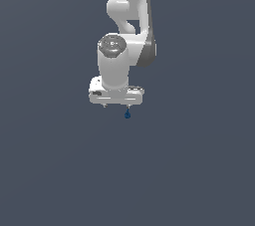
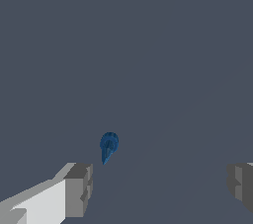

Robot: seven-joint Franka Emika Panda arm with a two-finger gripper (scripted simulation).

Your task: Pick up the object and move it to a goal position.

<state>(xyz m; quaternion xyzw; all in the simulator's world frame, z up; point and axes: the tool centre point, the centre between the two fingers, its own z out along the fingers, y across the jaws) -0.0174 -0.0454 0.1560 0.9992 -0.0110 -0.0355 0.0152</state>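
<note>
One object (image 1: 127, 114) only — tiny dark blue blob, rounded body tapering to point, far smaller than gripper (image 1: 116, 105). Sits on tabletop (image 1: 60, 170) just below gripper, toward exterior view's right finger. Wrist view: fingers (image 2: 79, 188) wide apart, nothing between pads; object (image 2: 108, 146) ahead of gap, not yet enclosed. Judgement — likely very light, rigid, faceted; small size makes it prone to squirt out or tip. Best hold: across rounded body, low, centred, avoiding tapered tip.
</note>
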